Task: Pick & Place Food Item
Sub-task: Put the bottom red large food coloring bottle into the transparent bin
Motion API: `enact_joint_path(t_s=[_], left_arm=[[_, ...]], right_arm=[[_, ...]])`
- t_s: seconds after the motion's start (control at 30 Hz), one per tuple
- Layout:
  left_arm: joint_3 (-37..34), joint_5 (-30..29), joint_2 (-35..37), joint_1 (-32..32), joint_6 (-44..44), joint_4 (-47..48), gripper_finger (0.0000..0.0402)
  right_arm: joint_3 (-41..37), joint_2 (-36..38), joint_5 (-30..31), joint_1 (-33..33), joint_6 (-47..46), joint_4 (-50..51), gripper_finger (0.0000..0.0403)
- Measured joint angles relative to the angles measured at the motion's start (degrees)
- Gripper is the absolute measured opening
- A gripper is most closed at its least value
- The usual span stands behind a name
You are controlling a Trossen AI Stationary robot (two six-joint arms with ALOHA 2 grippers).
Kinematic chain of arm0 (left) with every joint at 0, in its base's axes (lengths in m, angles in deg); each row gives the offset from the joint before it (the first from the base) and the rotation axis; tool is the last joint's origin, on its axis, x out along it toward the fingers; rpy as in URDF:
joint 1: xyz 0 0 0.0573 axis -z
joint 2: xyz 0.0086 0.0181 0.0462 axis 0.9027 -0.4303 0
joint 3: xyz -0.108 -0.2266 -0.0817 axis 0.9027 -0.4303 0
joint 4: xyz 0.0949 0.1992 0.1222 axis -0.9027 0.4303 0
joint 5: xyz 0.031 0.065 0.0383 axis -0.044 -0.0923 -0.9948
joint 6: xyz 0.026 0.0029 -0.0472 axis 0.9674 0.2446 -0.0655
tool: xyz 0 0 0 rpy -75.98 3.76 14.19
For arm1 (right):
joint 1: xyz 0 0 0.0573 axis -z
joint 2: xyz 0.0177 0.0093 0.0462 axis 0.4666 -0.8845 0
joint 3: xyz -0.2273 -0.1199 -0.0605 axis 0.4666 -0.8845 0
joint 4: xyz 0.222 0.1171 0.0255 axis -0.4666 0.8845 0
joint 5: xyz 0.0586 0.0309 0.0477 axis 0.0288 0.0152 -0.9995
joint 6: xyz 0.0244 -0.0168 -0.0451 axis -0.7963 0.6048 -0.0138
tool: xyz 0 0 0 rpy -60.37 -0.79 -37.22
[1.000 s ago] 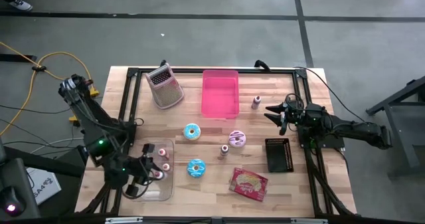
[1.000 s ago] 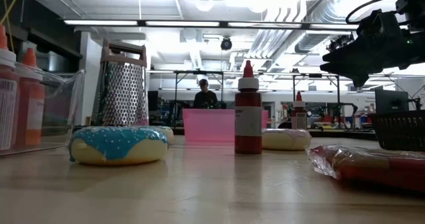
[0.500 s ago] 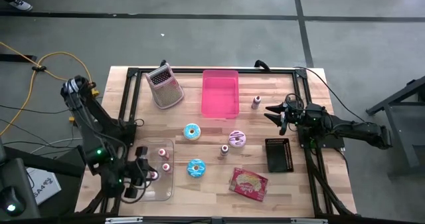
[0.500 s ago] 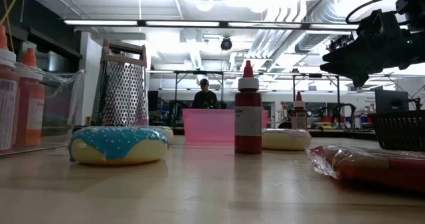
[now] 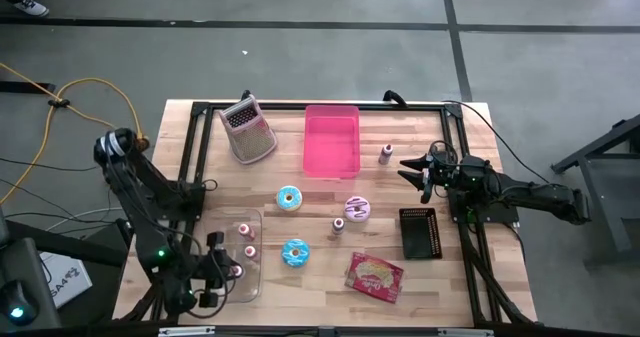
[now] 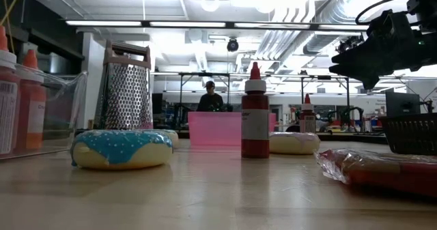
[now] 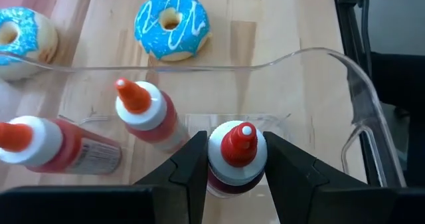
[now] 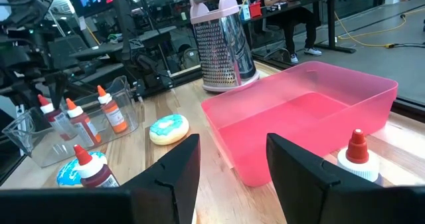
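Sauce bottle: I am seeing the red-capped sauce bottle (image 7: 237, 154) standing upright inside the clear bin (image 7: 364, 111), at the front-left part of the table (image 5: 320, 287).
Left gripper: I am watching the left gripper (image 7: 234, 165) pinching that bottle, one dark finger (image 7: 189, 167) pressing each side just below the cap. In the high view it is sitting over the bin's front end (image 5: 215, 269).
Other bottles in the bin: I am counting two more, an orange-tipped one (image 7: 143, 114) standing just beside the held bottle, and another (image 7: 53, 147) farther along the bin.
Donuts: I am seeing a blue donut with white stripes (image 5: 295, 252) just outside the bin, a second blue-iced donut (image 5: 289, 198) nearer the table's middle, and a purple one (image 5: 357, 209) to its right.
Right gripper: I am holding the right gripper (image 5: 412, 167) above the right side of the table, its fingers (image 8: 169, 174) spread and gripping nothing.
Pink tub: it is sitting at the back of the table (image 5: 331, 139), with a small bottle (image 5: 385, 154) beside it.
Grater: it is standing at the back left (image 5: 248, 129).
Around the front right: a black basket (image 5: 420, 233), a wrapped snack (image 5: 375, 276) and a lone red bottle (image 5: 338, 225) are lying well apart from the bin.
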Motion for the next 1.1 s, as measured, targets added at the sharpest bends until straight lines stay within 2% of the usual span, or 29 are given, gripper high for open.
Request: enact_joint_path(t_s=[0.23, 1.1], left_arm=[[0.0, -0.6, -3.1, 0.1, -0.9, -2.4, 0.012], [0.0, -1.9, -3.1, 0.0, -1.9, -2.4, 0.0138]], right_arm=[[0.0, 0.0, 0.0, 0.0, 0.0, 0.0, 0.016], [0.0, 0.0, 0.0, 0.0, 0.0, 0.0, 0.016]])
